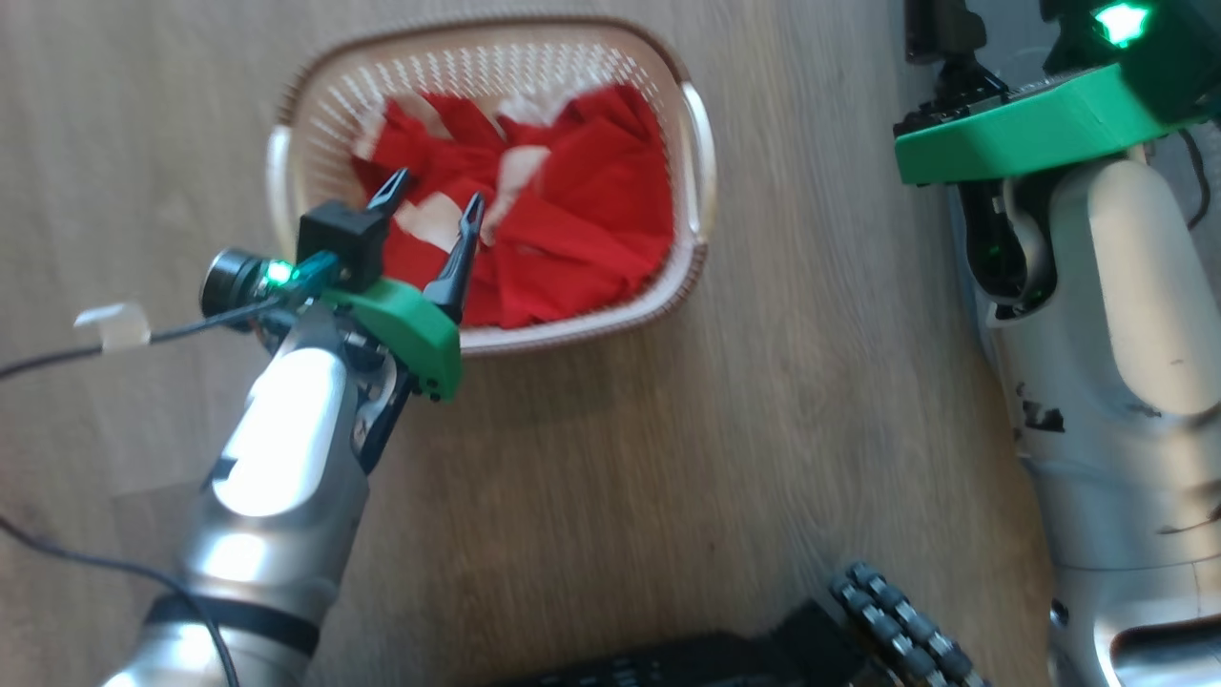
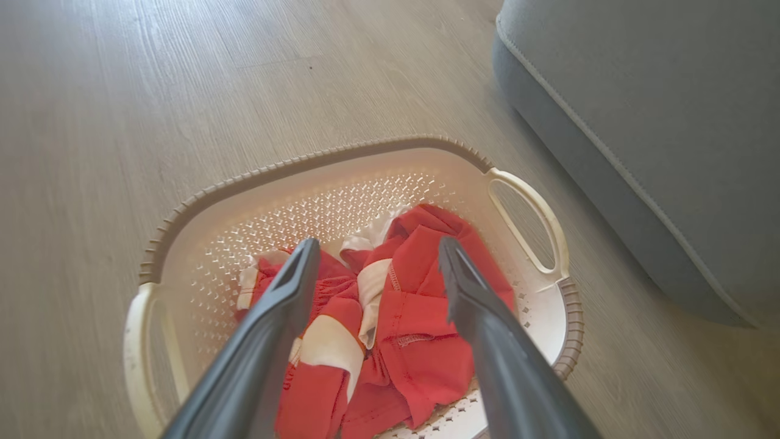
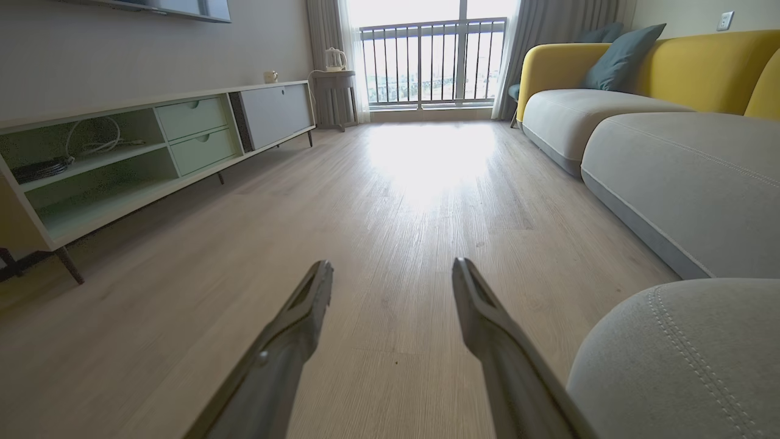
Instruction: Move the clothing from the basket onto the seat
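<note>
Wooden floor (image 1: pixel 715 429) surrounds the basket (image 1: pixel 315 114); seat (image 2: pixel 658 110) edge nearby.

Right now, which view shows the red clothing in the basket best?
The head view: nearly the whole red-and-white clothing pile in the laundry basket, from above. The left wrist view is closer, but fingers of the left gripper cover parts. The right wrist view faces floor and sofa seat.

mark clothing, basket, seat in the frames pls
clothing (image 2: pixel 420 341), left wrist view, on the red fabric mid-pile
basket (image 2: pixel 341 201), left wrist view, on the perforated far wall
seat (image 2: pixel 670 122), left wrist view, on the grey fabric surface
</note>
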You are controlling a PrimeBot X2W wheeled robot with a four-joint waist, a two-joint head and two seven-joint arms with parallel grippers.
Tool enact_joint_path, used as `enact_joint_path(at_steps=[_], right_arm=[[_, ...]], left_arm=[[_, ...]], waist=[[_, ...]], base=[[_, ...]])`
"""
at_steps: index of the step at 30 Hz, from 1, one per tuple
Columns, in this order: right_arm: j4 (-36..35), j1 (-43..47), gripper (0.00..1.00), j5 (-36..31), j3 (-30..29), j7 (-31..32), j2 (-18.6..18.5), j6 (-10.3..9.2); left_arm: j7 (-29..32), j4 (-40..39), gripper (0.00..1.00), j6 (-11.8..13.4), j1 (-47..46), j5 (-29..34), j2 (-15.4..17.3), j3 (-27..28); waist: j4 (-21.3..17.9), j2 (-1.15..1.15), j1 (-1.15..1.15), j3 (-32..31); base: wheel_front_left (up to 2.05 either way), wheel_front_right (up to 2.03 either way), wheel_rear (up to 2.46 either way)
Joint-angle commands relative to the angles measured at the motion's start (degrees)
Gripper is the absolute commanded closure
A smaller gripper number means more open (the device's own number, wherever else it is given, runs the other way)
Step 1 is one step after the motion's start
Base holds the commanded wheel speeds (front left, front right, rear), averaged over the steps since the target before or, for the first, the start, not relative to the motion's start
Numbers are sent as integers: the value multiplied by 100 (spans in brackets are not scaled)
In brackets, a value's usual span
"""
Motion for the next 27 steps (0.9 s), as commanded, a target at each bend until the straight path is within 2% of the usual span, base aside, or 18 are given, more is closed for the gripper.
enact_joint_path(at_steps=[1, 8, 20, 27], right_arm=[[-253, -96, 0, 81, 107, -36, 98, -1], [-445, -298, 0, 389, 288, -36, 98, -1], [-674, -413, 0, 916, 476, -36, 99, -1], [-753, -398, 0, 1177, 584, -36, 99, -1]], left_arm=[[-72, -40, 0, -7, -127, -74, 195, -55], [-72, 365, 0, -8, -667, -343, 542, -1098], [-43, 1249, 0, -8, -1872, -785, 1127, -3690], [50, 1800, 0, -8, -2492, -916, 1279, -4542]], waist=[[-328, 0, -2, 422], [-639, 0, -2, 863], [-1125, 0, -2, 1389], [-1341, 0, -2, 1604]], base=[[0, 0, 0], [0, 0, 0], [0, 0, 0], [0, 0, 0]])
